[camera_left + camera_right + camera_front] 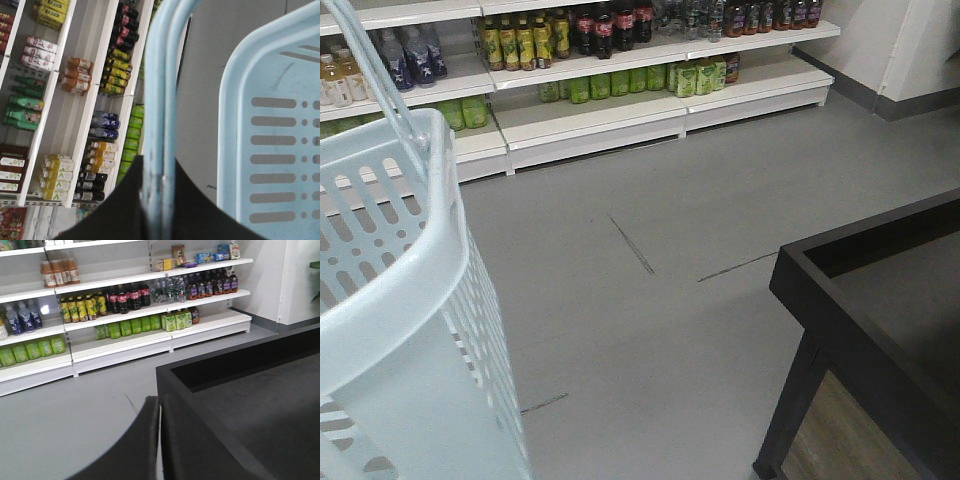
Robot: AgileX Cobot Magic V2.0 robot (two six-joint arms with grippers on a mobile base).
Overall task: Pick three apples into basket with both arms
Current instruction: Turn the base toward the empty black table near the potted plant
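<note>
The pale blue basket hangs at the left of the front view, its thin handle rising out of the top of the frame. In the left wrist view my left gripper is shut on the two bars of that handle, and the slotted basket hangs to the right. My right gripper is shut with nothing between its fingers. It hovers at the near left corner of a black bin table. No apples show in any view. Neither arm shows in the front view.
The black bin table fills the right side of the front view, and what shows of its inside is bare. White shelves of drink bottles line the far wall, also seen from the right wrist. Grey floor lies between.
</note>
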